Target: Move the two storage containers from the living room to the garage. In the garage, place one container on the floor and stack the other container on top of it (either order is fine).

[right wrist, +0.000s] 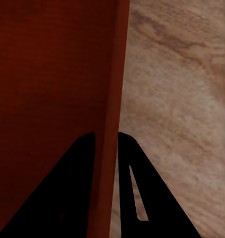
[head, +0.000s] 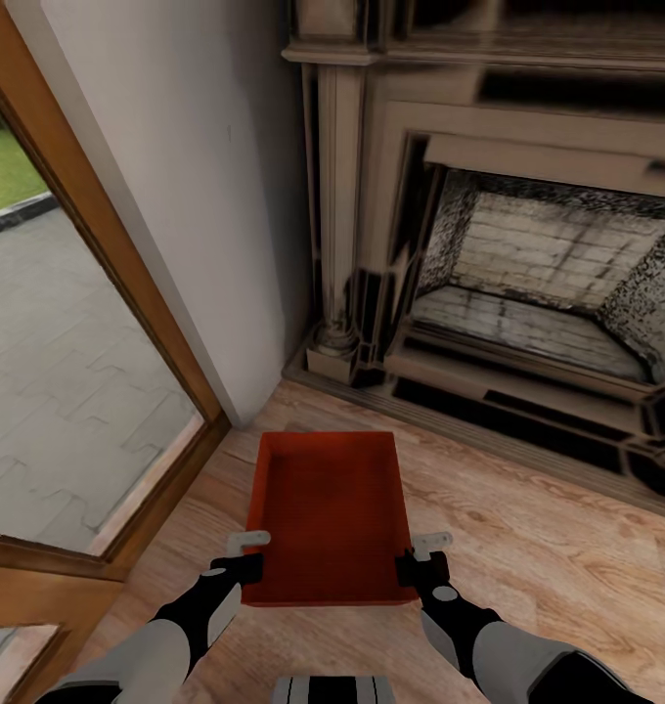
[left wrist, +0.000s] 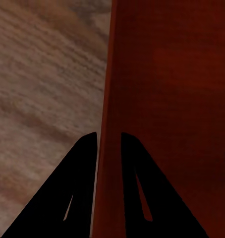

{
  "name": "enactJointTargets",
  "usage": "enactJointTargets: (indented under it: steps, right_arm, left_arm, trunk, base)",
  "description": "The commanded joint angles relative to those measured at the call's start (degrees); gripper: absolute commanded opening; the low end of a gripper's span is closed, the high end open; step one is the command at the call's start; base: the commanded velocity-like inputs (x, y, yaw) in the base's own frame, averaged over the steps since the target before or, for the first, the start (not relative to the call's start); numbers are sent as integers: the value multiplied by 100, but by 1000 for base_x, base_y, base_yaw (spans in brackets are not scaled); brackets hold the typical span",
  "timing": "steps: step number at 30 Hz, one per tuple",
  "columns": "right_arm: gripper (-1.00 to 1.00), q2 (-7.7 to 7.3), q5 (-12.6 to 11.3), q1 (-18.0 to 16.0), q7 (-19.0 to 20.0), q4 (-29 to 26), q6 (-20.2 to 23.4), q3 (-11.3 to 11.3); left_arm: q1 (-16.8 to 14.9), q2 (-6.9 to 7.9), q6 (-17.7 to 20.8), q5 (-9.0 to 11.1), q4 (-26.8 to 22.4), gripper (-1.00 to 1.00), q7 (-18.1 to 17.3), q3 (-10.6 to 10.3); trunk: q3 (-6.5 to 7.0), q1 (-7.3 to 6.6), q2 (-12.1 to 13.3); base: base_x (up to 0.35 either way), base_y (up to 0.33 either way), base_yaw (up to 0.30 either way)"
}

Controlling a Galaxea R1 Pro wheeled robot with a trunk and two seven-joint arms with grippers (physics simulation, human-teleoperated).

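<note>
One orange-red storage container [head: 328,508] sits low over the light wood planks of the living room, its long side pointing toward the fireplace. My left gripper [head: 244,555] straddles its left wall near the near corner. My right gripper [head: 425,553] straddles the right wall at the matching spot. In the left wrist view the black fingers [left wrist: 85,163] pinch the thin red wall [left wrist: 108,99]. The right wrist view has the fingers [right wrist: 127,163] closed on the wall [right wrist: 115,74] the same way. Whether the bin rests on the planks or is lifted, I cannot tell.
An ornate dark fireplace [head: 528,264] stands ahead and to the right, its hearth step [head: 489,430] just beyond the bin. A pale wall [head: 196,196] and a wood-framed glass door [head: 68,391] close off the left. Wood planks [head: 548,567] stretch to the right.
</note>
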Motion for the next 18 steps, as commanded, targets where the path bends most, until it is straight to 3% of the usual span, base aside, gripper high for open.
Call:
enactJointTargets:
  steps: [1, 18]
  right_arm:
    - [-100, -2, -109, -3, -47, 15, -29, -60]
    - [-100, -1, -109, -4, -47, 15, -29, -69]
  left_arm:
    - [0, 20, 37, -50, -24, -100, 49, 60]
    - [1, 25, -183, -22, 18, -100, 64, 67]
  trunk:
    - [15, -23, 40]
    - [320, -397, 722]
  base:
    - [0, 0, 0]
    - [0, 0, 0]
